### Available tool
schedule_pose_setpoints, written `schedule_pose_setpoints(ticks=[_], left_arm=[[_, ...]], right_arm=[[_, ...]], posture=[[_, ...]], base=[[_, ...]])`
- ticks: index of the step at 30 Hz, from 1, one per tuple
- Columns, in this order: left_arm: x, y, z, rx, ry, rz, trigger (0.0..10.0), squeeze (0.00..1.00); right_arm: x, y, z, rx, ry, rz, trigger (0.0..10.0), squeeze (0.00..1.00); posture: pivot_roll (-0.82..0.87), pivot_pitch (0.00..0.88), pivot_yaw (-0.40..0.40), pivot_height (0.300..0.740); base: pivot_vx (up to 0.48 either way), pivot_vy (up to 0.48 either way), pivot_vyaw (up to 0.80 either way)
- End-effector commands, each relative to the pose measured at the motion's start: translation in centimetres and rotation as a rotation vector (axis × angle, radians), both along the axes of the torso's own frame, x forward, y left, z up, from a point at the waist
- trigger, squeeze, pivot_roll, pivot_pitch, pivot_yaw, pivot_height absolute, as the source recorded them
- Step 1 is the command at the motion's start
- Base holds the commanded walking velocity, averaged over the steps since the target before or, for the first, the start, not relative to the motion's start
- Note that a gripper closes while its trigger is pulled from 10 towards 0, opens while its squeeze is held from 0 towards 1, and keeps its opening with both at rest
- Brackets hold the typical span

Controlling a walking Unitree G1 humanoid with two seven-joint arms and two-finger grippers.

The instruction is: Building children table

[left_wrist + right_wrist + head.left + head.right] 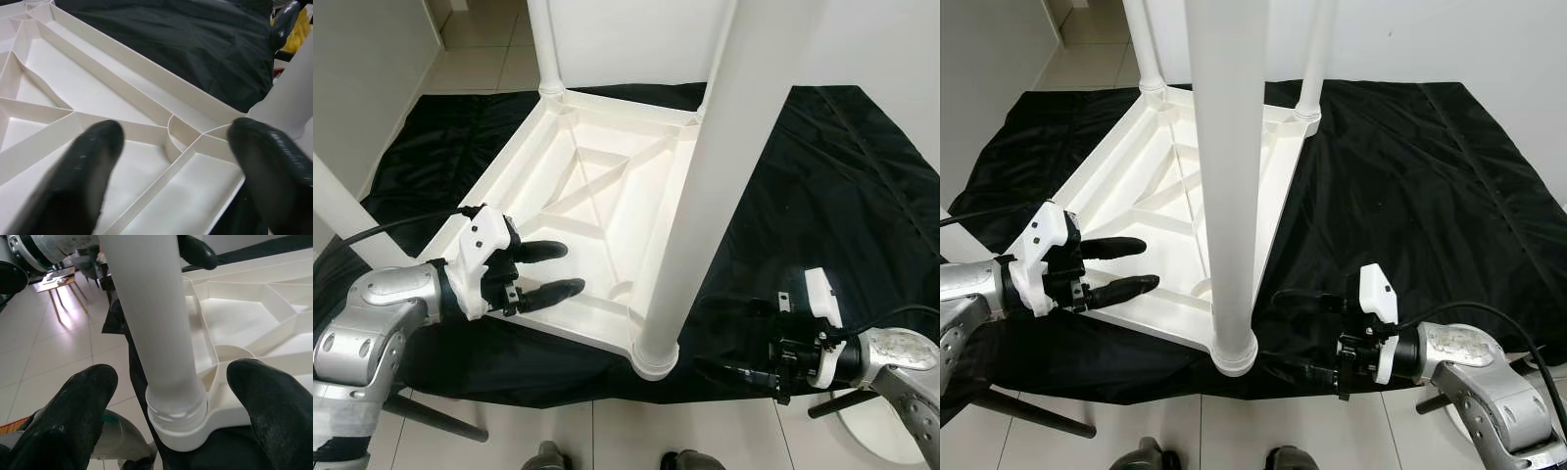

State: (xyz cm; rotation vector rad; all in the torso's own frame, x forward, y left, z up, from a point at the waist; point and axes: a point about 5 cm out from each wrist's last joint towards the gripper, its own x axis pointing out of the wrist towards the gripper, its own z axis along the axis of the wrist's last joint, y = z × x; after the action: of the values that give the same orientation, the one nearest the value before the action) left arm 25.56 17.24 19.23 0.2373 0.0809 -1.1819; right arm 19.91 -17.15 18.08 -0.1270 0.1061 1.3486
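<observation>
White plastic upturned tabletop laid on black sheet. Left gripper spread above ribbed underside. Right gripper spread beside near white cylindrical leg, not touching. Risk judged: leg cross-threaded if gripped off-centre.

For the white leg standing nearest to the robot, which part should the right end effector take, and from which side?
Probably the lower shaft of the near leg, just above its threaded collar in the tabletop corner socket. The leg stands upright and round, so open fingers can close across it. Come level from the robot's right, where the right end effector already waits, open, over the black sheet.
</observation>
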Motion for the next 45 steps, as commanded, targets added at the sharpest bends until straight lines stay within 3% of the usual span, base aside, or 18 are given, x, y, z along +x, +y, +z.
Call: schedule_pose_setpoints(ticks=[1, 4, 5, 6, 7, 16, 17, 18, 20, 25, 31, 39, 42, 45], left_arm=[[0.1, 0.5, 0.2, -0.006, -0.009, 0.083, 10.0, 1.00], [0.1, 0.5, 0.2, 0.009, -0.017, 0.097, 10.0, 1.00], [0.1, 0.6, 0.1, 0.032, -0.037, 0.118, 10.0, 0.70], [0.1, 0.6, 0.1, 0.032, -0.037, 0.118, 10.0, 0.70], [0.1, 0.6, 0.0, 0.044, -0.046, 0.133, 10.0, 0.00], [-0.5, 0.5, 0.0, 0.033, -0.039, 0.136, 10.0, 0.00], [-0.9, 0.5, 0.1, 0.014, -0.024, 0.118, 1.8, 0.00], [-1.1, 0.4, 0.0, 0.022, -0.025, 0.132, 9.5, 0.00], [-1.4, 0.4, -0.1, 0.029, -0.025, 0.136, 10.0, 0.00], [-1.6, 0.3, -0.3, 0.044, -0.031, 0.163, 10.0, 0.00], [-1.9, 0.3, -0.4, 0.033, -0.027, 0.177, 10.0, 0.00], [-2.6, 0.0, -1.1, -0.004, 0.007, 0.183, 10.0, 0.00], [-2.6, -0.8, -1.5, -0.023, 0.014, 0.174, 10.0, 0.00], [-2.6, -1.3, -1.6, -0.035, 0.019, 0.165, 10.0, 0.00]], right_arm=[[-0.1, 0.6, 0.1, 0.007, 0.000, 0.036, 10.0, 0.00], [0.1, 1.0, 0.0, 0.014, -0.003, 0.048, 10.0, 0.00], [0.4, 1.5, -0.1, 0.024, -0.003, 0.052, 10.0, 0.00], [0.4, 1.5, -0.1, 0.024, -0.003, 0.052, 10.0, 0.00], [0.8, 2.1, -0.3, 0.037, -0.010, 0.040, 10.0, 0.00], [1.1, 3.8, -0.8, 0.082, -0.015, 0.023, 10.0, 0.00], [1.2, 4.3, -1.0, 0.102, -0.012, 0.017, 10.0, 0.00], [1.4, 5.0, -1.2, 0.129, -0.008, 0.012, 10.0, 0.00], [1.7, 5.8, -1.3, 0.154, -0.011, 0.005, 10.0, 0.00], [2.3, 7.5, -1.4, 0.202, -0.016, -0.027, 10.0, 0.00], [2.2, 8.0, -1.5, 0.229, -0.019, -0.053, 10.0, 0.00], [3.4, 6.5, -1.5, 0.229, -0.101, -0.229, 10.0, 0.00], [4.8, 3.8, -1.7, 0.223, -0.151, -0.390, 10.0, 0.00], [5.3, 2.4, -2.1, 0.203, -0.159, -0.451, 10.0, 0.00]], posture=[[-0.01, 0.056, 0.030, 0.740], [-0.01, 0.057, 0.025, 0.740], [-0.01, 0.057, 0.023, 0.740], [-0.01, 0.057, 0.023, 0.740], [0.00, 0.056, 0.017, 0.740], [0.02, 0.060, -0.002, 0.740], [0.03, 0.061, -0.003, 0.740], [0.04, 0.062, -0.010, 0.740], [0.05, 0.057, -0.024, 0.740], [0.07, 0.058, -0.036, 0.740], [0.07, 0.063, -0.050, 0.740], [0.05, 0.058, -0.057, 0.740], [0.03, 0.043, -0.046, 0.740], [0.03, 0.043, -0.046, 0.740]], base=[[0.000, 0.000, 0.00], [0.000, 0.000, 0.00], [0.000, 0.000, 0.00], [0.000, 0.000, 0.00], [0.000, 0.000, 0.00], [0.000, 0.000, 0.00], [0.000, 0.000, 0.00], [0.000, 0.000, 0.00], [0.000, 0.000, 0.00], [0.000, 0.000, 0.00], [0.000, 0.000, 0.00], [0.000, 0.000, 0.00], [0.000, 0.000, 0.00], [0.000, 0.000, 0.00]])
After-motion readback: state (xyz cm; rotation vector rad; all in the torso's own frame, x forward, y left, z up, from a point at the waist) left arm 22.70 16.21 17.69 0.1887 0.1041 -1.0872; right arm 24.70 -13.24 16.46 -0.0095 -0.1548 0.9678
